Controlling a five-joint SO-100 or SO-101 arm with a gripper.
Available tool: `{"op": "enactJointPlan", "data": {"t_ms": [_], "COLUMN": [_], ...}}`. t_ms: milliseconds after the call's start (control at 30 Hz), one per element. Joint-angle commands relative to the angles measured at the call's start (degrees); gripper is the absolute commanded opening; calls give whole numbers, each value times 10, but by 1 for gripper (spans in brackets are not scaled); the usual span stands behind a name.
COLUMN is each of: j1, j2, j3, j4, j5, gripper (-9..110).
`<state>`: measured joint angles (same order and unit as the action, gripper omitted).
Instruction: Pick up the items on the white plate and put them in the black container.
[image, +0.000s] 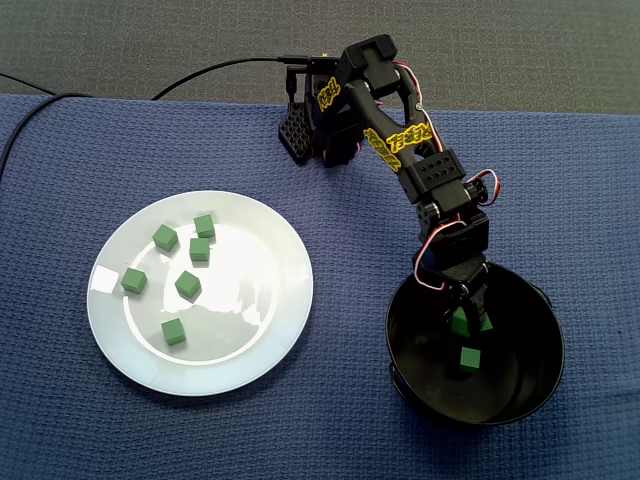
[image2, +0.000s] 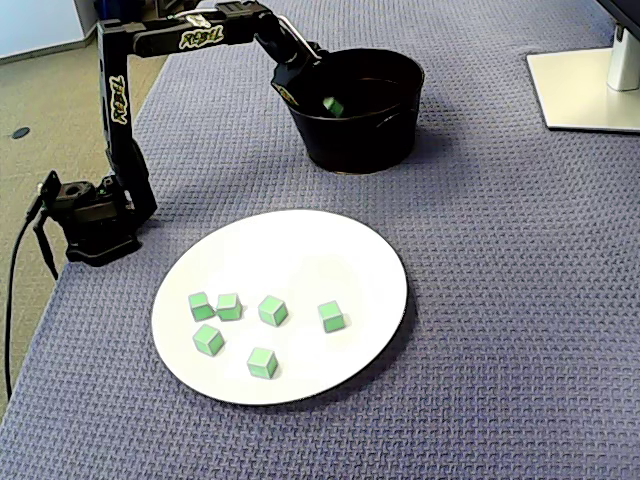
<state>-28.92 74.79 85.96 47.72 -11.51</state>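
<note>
A white plate (image: 262, 300) (image2: 300, 250) holds several green cubes, such as a green cube (image: 188, 285) near its middle and a green cube (image2: 331, 316) toward its right side in the other fixed view. The black container (image: 540, 385) (image2: 360, 145) stands apart from the plate. My gripper (image: 468, 318) (image2: 325, 100) reaches down inside the container and is slightly open and empty, near a green cube (image: 460, 323) (image2: 333, 105) on the floor. Another green cube (image: 469, 358) lies on the container's floor just below it.
The arm's base (image: 310, 130) (image2: 90, 215) sits at the edge of the blue cloth (image: 350, 400), with a black cable (image: 200, 72) trailing off. A white monitor stand (image2: 585, 85) occupies one corner beyond the container.
</note>
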Motion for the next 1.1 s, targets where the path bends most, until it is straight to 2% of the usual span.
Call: {"op": "enactJointPlan", "data": {"t_ms": [0,133,267,467,600,800,900,1067], "j1": [8,19,53,174,295,434,482,559], "j2": [31,102,189,311,366,420,433,438], "j3": [-24,-37,-86,-177,-156,-29,25,111], "j4": [11,63,171,367,465,544,570,543], "j5": [3,6,23,31,-49,-271,-353,-426], "gripper": [28,30,29,27,28,24,21,19]}}
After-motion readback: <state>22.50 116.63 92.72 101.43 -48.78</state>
